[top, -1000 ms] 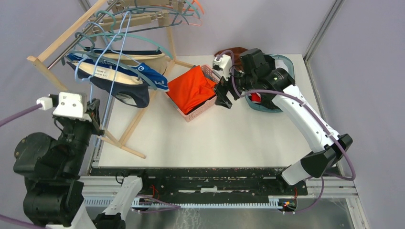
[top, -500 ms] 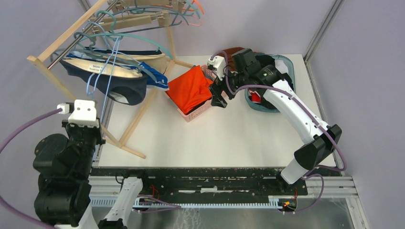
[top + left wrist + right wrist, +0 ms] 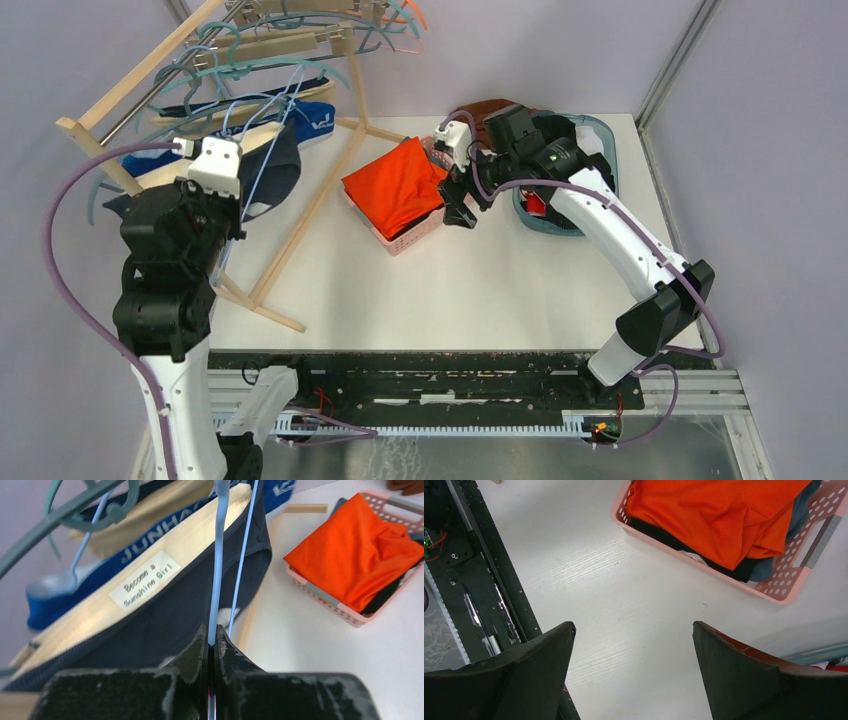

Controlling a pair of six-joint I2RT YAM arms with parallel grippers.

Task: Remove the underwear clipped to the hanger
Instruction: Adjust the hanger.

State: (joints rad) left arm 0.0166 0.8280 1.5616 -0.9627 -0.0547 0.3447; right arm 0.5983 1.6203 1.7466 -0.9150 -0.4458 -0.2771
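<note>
— Jaws first: how did we find the left gripper (image 3: pixel 211 636)?
— We found it pressed shut on the thin light-blue hanger wire (image 3: pixel 218 555). Its two black fingers met around the wire with no gap showing. It sat well to the left of the pink basket (image 3: pixel 420 238).
— And the right gripper (image 3: pixel 633 627)?
— We saw its fingers spread wide with nothing between them. It hovered over the white table (image 3: pixel 624 600), just at the basket's right side.
— Where was the underwear (image 3: pixel 275 165)?
— We saw it hanging on the hangers of the wooden rack (image 3: pixel 304 215), left of the basket and apart from it. The dark navy pair (image 3: pixel 165 625) lay closest to the left gripper, directly behind the wire. Its beige lining carried a white label (image 3: pixel 145 580) reading "Become a Sunshine Girl". A royal-blue pair (image 3: pixel 50 612) with white lettering hung behind it.
— What did we see in the basket?
— We saw an orange garment (image 3: pixel 395 185) lying over darker cloth.
</note>
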